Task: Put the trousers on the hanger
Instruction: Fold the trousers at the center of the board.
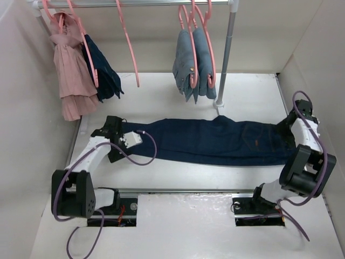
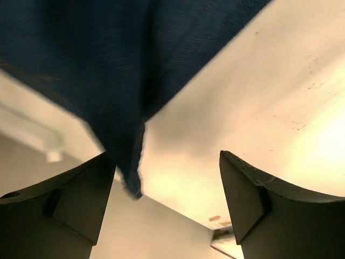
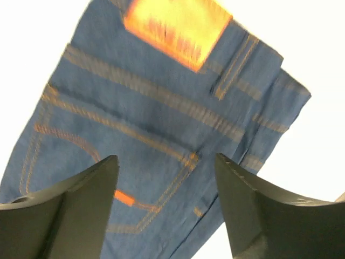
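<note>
The dark navy trousers (image 1: 210, 141) lie flat across the table, leg hems to the left and waistband to the right. My left gripper (image 1: 115, 128) is open at the leg hems. In the left wrist view the hem (image 2: 132, 162) hangs beside the left finger of the open left gripper (image 2: 167, 189). My right gripper (image 1: 288, 129) is open over the waistband end. In the right wrist view the right gripper (image 3: 167, 183) frames a back pocket with orange stitching (image 3: 156, 162), below the tan patch (image 3: 175, 24). An empty pink hanger (image 1: 129, 48) hangs on the rail.
The rail (image 1: 161, 2) at the back also carries hangers with a pink garment (image 1: 70, 70), another dark navy garment (image 1: 102, 67) and paler grey-blue jeans (image 1: 194, 62). The rail's post (image 1: 226, 59) stands just behind the trousers. White walls close in on both sides.
</note>
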Action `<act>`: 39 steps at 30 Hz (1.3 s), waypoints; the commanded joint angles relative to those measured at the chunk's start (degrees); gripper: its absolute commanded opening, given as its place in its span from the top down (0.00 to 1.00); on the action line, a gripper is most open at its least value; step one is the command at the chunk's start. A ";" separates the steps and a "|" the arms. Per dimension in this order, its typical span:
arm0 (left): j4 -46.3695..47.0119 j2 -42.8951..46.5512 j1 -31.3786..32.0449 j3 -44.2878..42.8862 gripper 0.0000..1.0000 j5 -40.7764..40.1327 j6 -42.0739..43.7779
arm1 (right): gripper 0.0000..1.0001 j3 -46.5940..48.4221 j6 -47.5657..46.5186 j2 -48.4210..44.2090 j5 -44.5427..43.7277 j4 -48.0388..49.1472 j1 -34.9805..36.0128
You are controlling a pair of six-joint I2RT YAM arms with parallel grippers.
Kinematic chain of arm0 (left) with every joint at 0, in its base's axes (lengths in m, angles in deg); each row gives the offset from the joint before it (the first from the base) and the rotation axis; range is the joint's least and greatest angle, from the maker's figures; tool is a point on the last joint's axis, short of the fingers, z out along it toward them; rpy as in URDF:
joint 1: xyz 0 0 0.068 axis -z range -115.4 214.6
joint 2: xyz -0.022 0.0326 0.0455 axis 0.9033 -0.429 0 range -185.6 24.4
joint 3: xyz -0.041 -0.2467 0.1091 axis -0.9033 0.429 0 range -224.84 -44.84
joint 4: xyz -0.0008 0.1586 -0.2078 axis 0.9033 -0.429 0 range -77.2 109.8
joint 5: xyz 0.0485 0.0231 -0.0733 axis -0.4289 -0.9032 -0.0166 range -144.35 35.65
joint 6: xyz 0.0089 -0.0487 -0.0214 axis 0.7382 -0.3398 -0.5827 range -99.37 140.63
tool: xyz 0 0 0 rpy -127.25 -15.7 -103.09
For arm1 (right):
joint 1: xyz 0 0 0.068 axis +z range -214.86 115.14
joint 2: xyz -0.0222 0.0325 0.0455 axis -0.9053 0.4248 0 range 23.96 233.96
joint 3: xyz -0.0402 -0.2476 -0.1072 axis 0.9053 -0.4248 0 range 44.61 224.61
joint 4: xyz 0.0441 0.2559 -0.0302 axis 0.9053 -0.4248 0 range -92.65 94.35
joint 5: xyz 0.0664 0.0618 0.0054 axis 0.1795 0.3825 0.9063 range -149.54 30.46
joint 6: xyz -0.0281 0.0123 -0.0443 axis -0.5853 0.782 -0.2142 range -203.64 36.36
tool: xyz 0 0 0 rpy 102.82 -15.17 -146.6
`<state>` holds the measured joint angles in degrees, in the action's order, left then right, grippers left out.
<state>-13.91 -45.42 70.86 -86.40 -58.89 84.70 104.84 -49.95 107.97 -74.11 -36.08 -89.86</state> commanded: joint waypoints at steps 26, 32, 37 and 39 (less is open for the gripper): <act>3.92 -6.64 -1.96 -8.44 1.00 -4.95 -7.56 | 0.73 -7.84 4.11 3.88 -2.13 6.93 -10.78; 6.90 -6.64 -1.96 -10.12 1.00 -6.45 -8.17 | 1.00 -6.09 1.47 5.03 -2.83 6.42 -10.78; 14.79 -6.12 -1.25 -13.71 1.00 -8.30 -9.32 | 1.00 -4.25 0.85 1.17 -3.45 5.88 -10.78; 17.97 -6.12 -0.20 -14.43 1.00 -9.52 -9.32 | 1.00 -3.63 0.85 -0.85 -3.45 5.88 -10.78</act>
<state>-3.20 -52.46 69.46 -97.53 -66.60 76.66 97.80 -48.20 111.33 -74.79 -32.08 -100.79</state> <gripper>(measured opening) 0.026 0.011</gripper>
